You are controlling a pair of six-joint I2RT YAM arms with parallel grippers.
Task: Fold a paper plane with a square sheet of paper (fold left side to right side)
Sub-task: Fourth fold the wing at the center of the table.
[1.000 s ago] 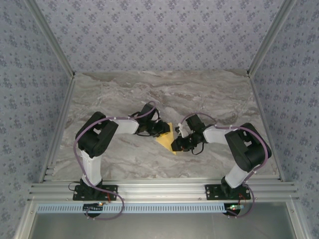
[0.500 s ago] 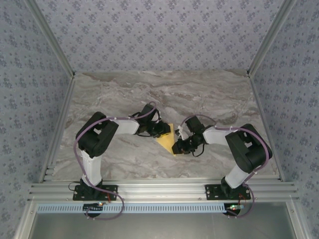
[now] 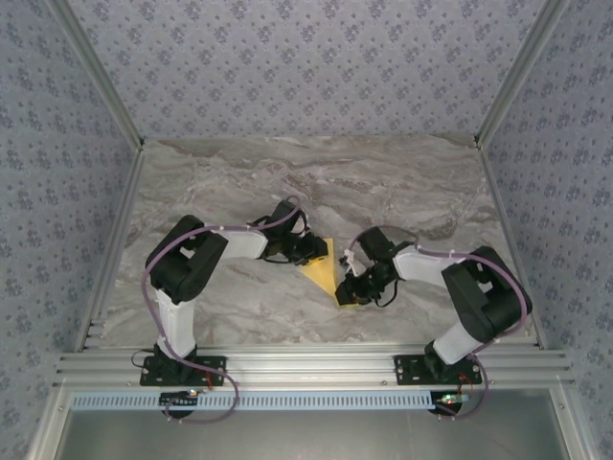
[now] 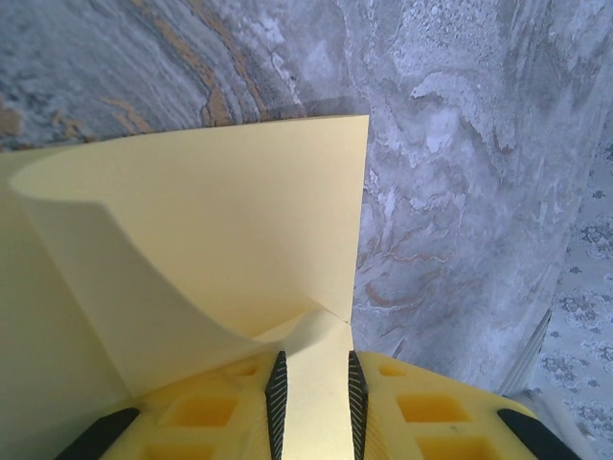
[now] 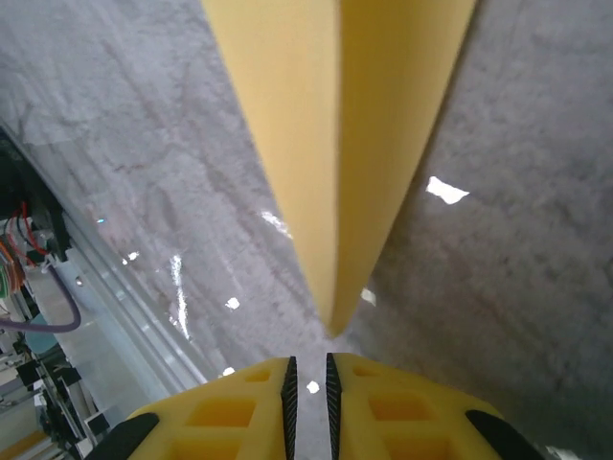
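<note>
The tabletop (image 3: 239,182) is walled on its left, far and right sides by patterned walls (image 3: 57,192). A metal rail (image 3: 306,364) carrying both arm bases runs along its near edge. The paper (image 3: 324,271) sits near the middle, slightly toward the rail. Bare marble is open all the way to the far wall, with broad strips toward both side walls. The two bent arms flank the paper, their elbows turned outward.

From above, the left end effector (image 3: 318,253) meets the paper's far-left edge. The right end effector (image 3: 347,293) sits at the paper's near tip.

In the left wrist view, the paper rises in a curl on the left. Its straight right edge runs down toward the fingers, and open marble lies to the right of that edge. The left end effector's jaws are drawn in on the paper, which fills the space between the ribbed pads (image 4: 277,402).

In the right wrist view, the paper is a tapering strip with a crease down its length. Its point stops just ahead of the pads (image 5: 288,393), apart from them. Those jaws stand only a slit apart and grip nothing, with marble showing through the gap. Marble lies open on both sides of the strip, and the rail is off to the left.
</note>
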